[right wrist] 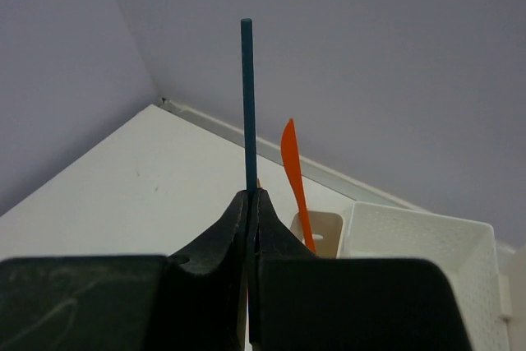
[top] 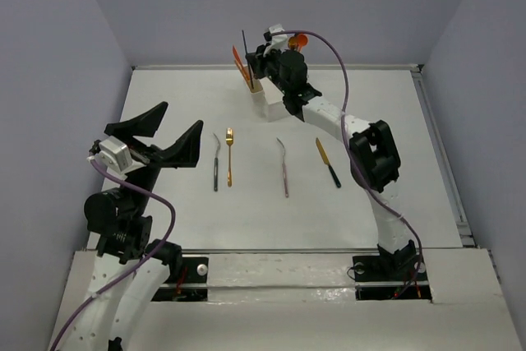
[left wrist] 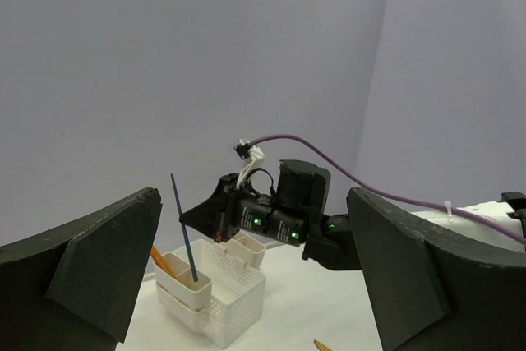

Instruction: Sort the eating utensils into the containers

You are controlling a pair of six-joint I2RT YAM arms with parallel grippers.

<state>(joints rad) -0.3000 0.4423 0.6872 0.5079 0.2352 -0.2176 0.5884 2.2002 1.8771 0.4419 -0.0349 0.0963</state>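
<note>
My right gripper (top: 256,62) is shut on a slim teal utensil (top: 245,45), holding it upright over the narrow compartment at the left side of the white box (top: 271,104). In the right wrist view the jaws (right wrist: 249,200) pinch the teal utensil (right wrist: 247,96). An orange utensil (right wrist: 294,174) stands in the compartment (right wrist: 322,228) beside it. The left wrist view shows the teal utensil (left wrist: 186,236) with its lower end inside the compartment (left wrist: 187,289). My left gripper (top: 182,116) is open and empty, raised at the table's left.
Several utensils lie in a row mid-table: a black-handled silver one (top: 216,163), a gold fork (top: 229,154), a purple-handled one (top: 283,168) and a gold-bladed, black-handled knife (top: 327,162). A raised rim (top: 440,154) runs along the table's right edge.
</note>
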